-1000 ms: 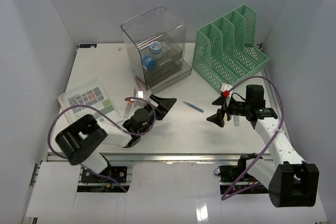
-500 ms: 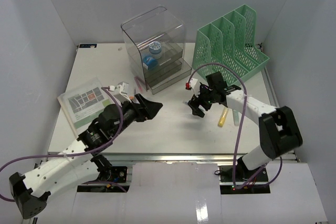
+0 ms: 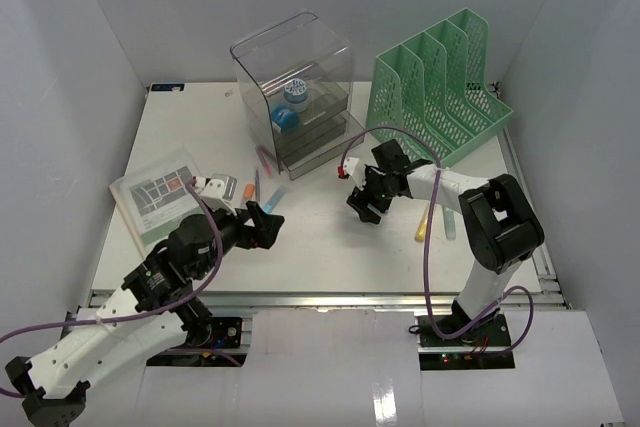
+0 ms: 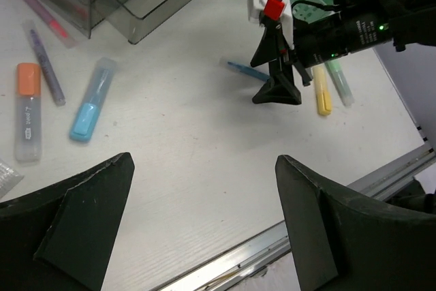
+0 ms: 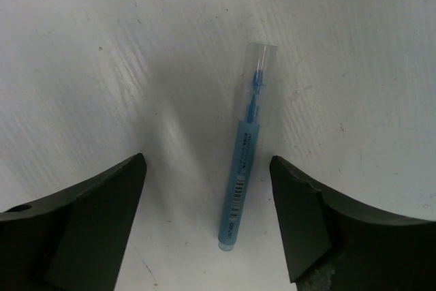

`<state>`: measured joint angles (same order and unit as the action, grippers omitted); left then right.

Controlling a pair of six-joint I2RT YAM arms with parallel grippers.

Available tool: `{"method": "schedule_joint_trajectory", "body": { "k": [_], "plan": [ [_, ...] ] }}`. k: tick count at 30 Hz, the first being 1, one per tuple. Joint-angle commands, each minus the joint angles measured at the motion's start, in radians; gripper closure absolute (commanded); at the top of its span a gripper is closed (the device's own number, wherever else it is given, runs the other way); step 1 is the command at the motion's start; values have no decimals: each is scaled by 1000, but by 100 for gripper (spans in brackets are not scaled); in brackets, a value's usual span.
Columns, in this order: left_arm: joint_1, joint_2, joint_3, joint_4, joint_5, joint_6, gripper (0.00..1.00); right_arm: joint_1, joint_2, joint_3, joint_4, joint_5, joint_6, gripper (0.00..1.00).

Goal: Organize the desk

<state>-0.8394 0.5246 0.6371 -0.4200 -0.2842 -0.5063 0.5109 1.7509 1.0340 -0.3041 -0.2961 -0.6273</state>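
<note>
The desk (image 3: 330, 247) is a wide white tabletop with a metal rail along its front. A thin blue pen (image 5: 244, 168) lies flat on it. My right gripper (image 5: 206, 161) is open and straddles the pen without touching it; the pen is nearer the right finger. From above, this gripper (image 3: 360, 205) hangs over the desk's middle. My left gripper (image 4: 204, 161) is open with nothing between its fingers, above bare desk near the front rail. In the top view it (image 3: 265, 225) sits left of centre.
An orange marker (image 4: 28, 110), a purple pen (image 4: 46, 71) and a blue highlighter (image 4: 92, 100) lie at the left. A yellow highlighter (image 3: 423, 224) lies right of centre. The smoky drawer box (image 3: 295, 87) and green file rack (image 3: 440, 82) stand at the back. A booklet (image 3: 160, 197) lies far left.
My right gripper has swung left from the right side and come down over the blue pen, its jaws narrowing a little. My left gripper has drawn back toward the front left and opened wider.
</note>
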Motion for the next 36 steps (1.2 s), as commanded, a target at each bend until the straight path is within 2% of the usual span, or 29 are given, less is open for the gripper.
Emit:
{"method": "schedule_joint_trajectory", "body": {
  "k": [1,6,9,10,12,13,16,20,24,26,31,36],
  "plan": [
    [5,-92,-58,-44,-51,34,4,3,21,-5,56,60,-21,28],
    [5,-159,-61,-48,-82,34,2,6,33,-3,56,84,-26,46],
    [5,-169,-62,-54,-82,28,2,6,34,-13,54,90,-31,61],
    [5,-171,-62,-55,-81,24,2,6,33,-21,53,89,-34,66],
    [5,-177,-63,-58,-81,15,2,7,28,-31,46,82,-38,89],
    [5,-181,-64,-59,-83,12,2,7,23,-34,39,80,-38,92],
    [5,-189,-65,-63,-91,8,2,6,-2,-32,17,51,-51,92],
    [5,-202,-68,-66,-102,0,2,10,-69,61,-102,-71,-160,92],
    [5,-196,-73,-68,-107,-6,2,43,-135,198,-253,-87,-379,92],
    [5,-179,-74,-65,-115,-12,2,69,-152,263,-262,-28,-507,92],
    [5,-95,-75,-77,-142,-54,2,129,-121,371,-135,131,-742,92],
    [5,-56,-133,-57,-128,-293,3,150,-23,445,0,220,-874,92]
  ]
}}
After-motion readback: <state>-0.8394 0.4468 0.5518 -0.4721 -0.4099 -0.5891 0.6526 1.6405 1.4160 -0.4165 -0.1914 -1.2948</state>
